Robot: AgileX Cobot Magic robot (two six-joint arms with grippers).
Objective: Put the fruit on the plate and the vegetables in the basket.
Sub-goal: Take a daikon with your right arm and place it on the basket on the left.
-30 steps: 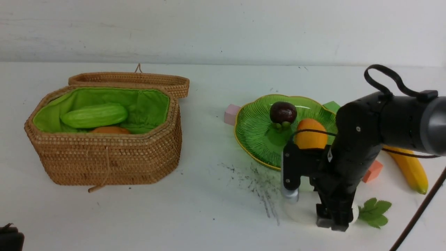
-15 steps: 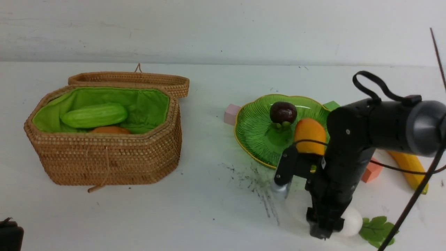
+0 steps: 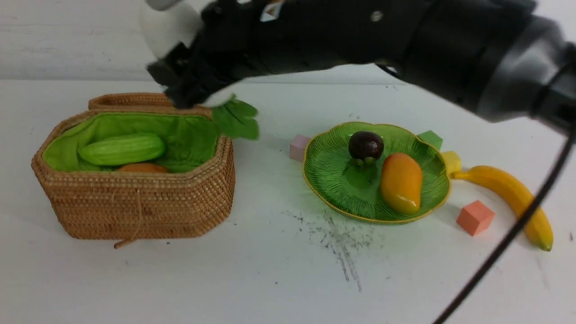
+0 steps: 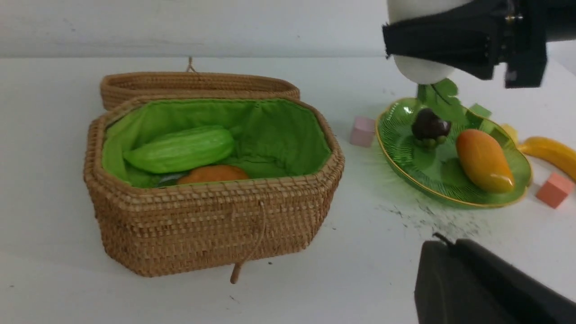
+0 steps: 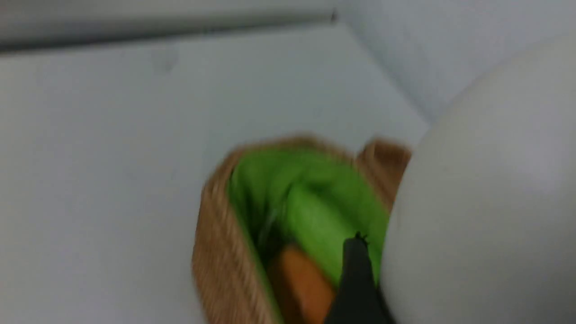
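Note:
My right gripper (image 3: 186, 74) is shut on the white radish (image 3: 167, 28) and holds it in the air above the far right end of the wicker basket (image 3: 135, 207); the radish's green leaves (image 3: 236, 119) hang by the rim. The gourd (image 3: 121, 149) and potato (image 3: 143, 168) lie in the basket. The mangosteen (image 3: 365, 145) and mango (image 3: 401, 182) lie on the green plate (image 3: 333, 180). The banana (image 3: 513, 195) lies on the table right of the plate. The right wrist view shows the radish (image 5: 486, 189) against one finger (image 5: 355, 279). My left gripper (image 4: 443, 245) is shut, empty and high.
The basket's lid (image 3: 171, 101) lies open behind it. Small cubes stand around the plate: pink (image 3: 299, 147), green (image 3: 429, 137), yellow (image 3: 451, 162) and orange (image 3: 474, 218). A black cable (image 3: 508, 238) crosses the right foreground. The right arm spans the top of the front view.
My right gripper has lifted the radish from the table near the front right and carried it up and left to above the basket. The plate and banana now show fully.

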